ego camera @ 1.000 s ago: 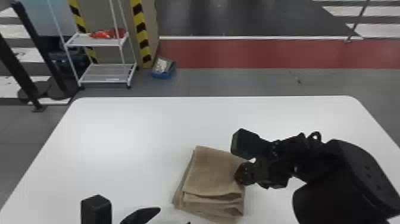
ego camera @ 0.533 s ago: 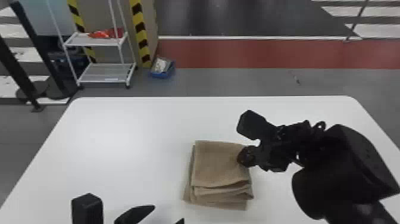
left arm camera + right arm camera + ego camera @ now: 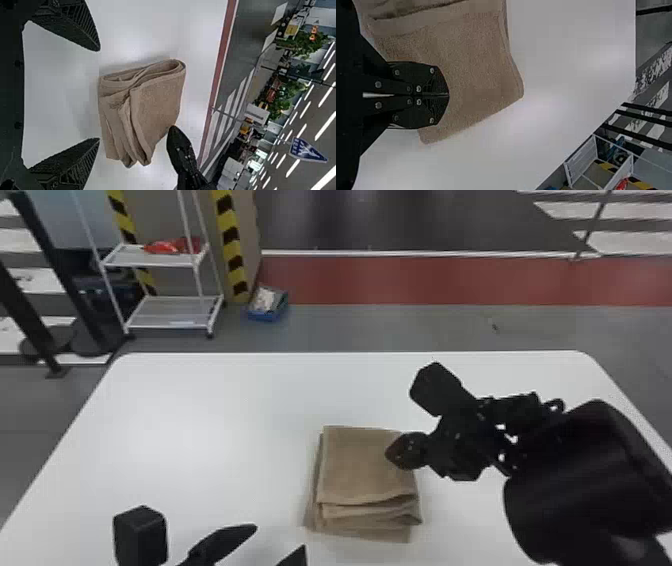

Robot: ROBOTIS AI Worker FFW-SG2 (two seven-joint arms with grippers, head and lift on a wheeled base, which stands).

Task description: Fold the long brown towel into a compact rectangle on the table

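**Loose Layers Threaten Tidy Fold**

Head view: A squarish, folded brown cloth towel [image 3: 362, 467] lay on a white, round-cornered table [image 3: 200, 405] beneath the black two-fingered right gripper [image 3: 391, 455], where sideways drag risked skewing its top.

Left wrist view: The black two-fingered left gripper [image 3: 99, 94] stood wide; catching too few layers could have undone the fold.

Right wrist view: The right gripper's fingers met over the towel.
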